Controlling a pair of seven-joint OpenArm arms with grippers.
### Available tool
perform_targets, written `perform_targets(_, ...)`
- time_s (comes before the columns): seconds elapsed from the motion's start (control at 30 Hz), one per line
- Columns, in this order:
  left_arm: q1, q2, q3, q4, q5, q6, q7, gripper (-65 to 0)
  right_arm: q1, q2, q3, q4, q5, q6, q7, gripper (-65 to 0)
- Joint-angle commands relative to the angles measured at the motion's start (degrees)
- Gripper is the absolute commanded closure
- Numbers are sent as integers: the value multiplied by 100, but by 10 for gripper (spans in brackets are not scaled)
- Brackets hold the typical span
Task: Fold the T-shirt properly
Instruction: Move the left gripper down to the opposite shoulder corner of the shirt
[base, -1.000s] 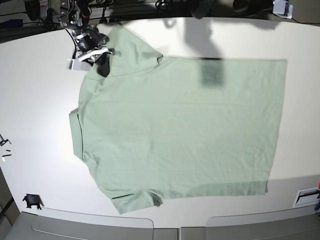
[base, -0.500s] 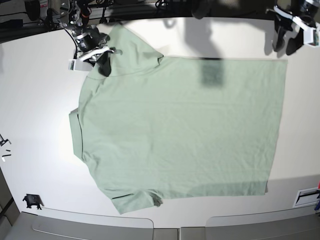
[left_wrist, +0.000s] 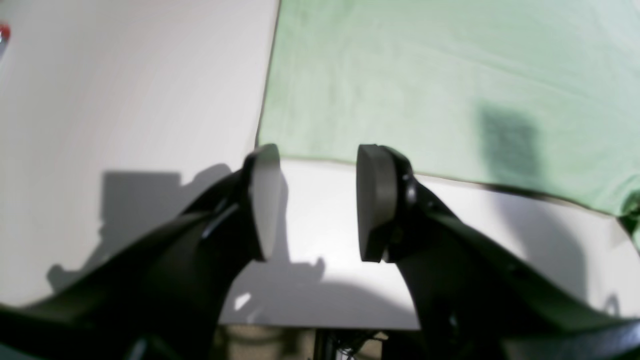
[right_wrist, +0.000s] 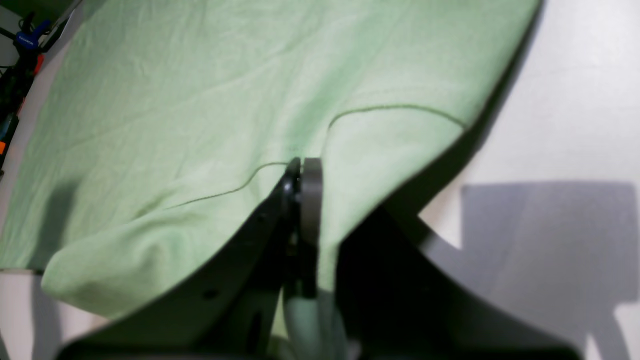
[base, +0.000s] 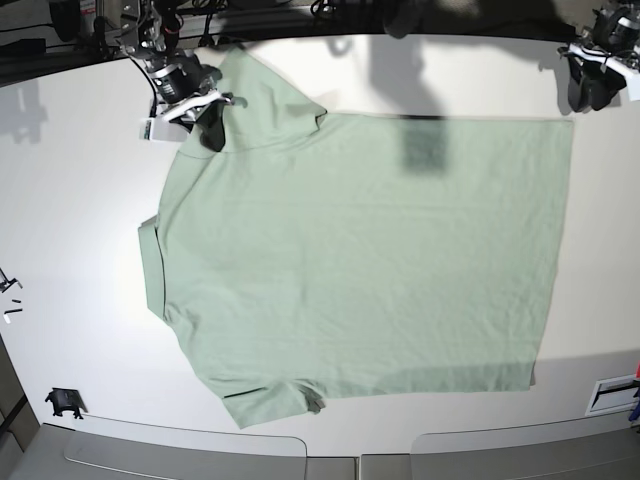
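The pale mint-green soft fabric T-shirt (base: 360, 260) lies spread flat across the white table (base: 80, 200). At about ten o'clock, the right gripper (right_wrist: 301, 172) is clamped tight on the cloth beside a sleeve. At about two o'clock, the left gripper (left_wrist: 310, 200) hangs with jaws parted, empty, near the hem corner.

My left gripper (left_wrist: 310, 202) open, lower centre, over table (left_wrist: 125, 100); T-shirt (left_wrist: 425, 75) corner just above fingertips, upper right.
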Motion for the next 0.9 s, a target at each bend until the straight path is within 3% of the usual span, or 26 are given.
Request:
perform_targets(0.0, 48, -55, -39, 59, -136, -22, -177, -233, -15, -11, 7, 46, -26, 13, -85, 0)
perform_targets(0.27, 334, -55, -39, 52, -133, -22, -472, -233, -15, -271, 7, 46, -26, 17, -160, 0)
perform_targets(0.37, 540, -57, -39, 52, -96, -22, -713, -233, -15, -267, 7, 46, -26, 17, -157, 0)
perform_targets(0.87, 584, -57, -39, 59, -42, -22, -754, -233, -17, -269, 7, 46, -26, 17, -153, 0)
